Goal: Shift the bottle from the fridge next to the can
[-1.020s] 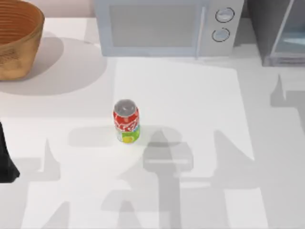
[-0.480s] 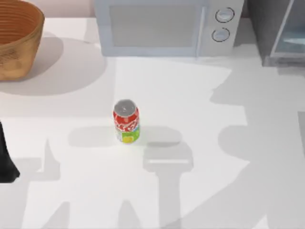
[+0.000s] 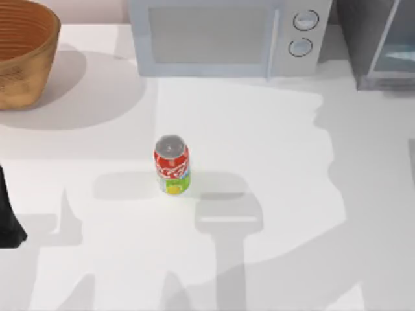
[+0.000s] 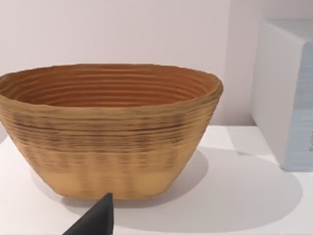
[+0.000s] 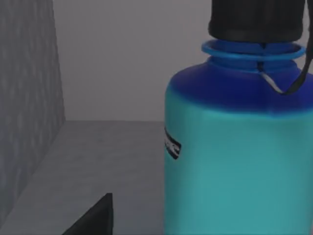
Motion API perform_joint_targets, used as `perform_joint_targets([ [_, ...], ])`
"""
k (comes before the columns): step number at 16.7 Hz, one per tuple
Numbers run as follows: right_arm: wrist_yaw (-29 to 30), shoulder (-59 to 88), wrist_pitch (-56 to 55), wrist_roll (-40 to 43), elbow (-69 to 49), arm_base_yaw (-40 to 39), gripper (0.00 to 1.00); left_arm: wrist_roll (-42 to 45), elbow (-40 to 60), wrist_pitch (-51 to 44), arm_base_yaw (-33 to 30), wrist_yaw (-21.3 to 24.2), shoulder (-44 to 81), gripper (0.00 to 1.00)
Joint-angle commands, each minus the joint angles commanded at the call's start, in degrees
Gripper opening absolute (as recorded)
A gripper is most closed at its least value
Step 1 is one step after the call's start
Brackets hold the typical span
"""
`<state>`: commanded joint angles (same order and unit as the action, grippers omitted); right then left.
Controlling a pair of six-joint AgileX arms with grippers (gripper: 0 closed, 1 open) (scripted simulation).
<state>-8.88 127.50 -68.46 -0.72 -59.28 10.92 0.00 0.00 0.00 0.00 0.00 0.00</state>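
Reach-in step: right gripper, claw state cannot be told, faces bottle (image 5: 230, 147) inside fridge (image 3: 382, 42) at bench's far right corner; next, grasp, carry beside mid-bench can (image 3: 172, 164).

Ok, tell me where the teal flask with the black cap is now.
The teal flask with blue shoulder and black cap stands upright close in the right wrist view, on a grey floor beside a grey wall.

Ribbed woven basket (image 4: 110, 129); smooth matt bottle (image 5: 239, 161); glossy metal-topped can (image 3: 172, 164).
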Motion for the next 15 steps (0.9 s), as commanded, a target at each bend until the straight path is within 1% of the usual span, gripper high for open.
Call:
perform_joint_targets([
  [4, 0.2, 0.3, 0.5, 0.0, -0.7, -0.3, 1.0, 0.0, 0.0, 0.0, 0.0, 0.0, 0.0, 1.0],
  [12, 1.1, 7.4, 7.9, 0.1, -15.3, -1.0, 1.0, 0.0, 0.0, 0.0, 0.0, 0.0, 0.0, 1.0],
  [15, 1.3, 8.3, 9.1, 0.1, -17.4, -1.2, 1.0, 0.0, 0.0, 0.0, 0.0, 0.0, 0.0, 1.0],
])
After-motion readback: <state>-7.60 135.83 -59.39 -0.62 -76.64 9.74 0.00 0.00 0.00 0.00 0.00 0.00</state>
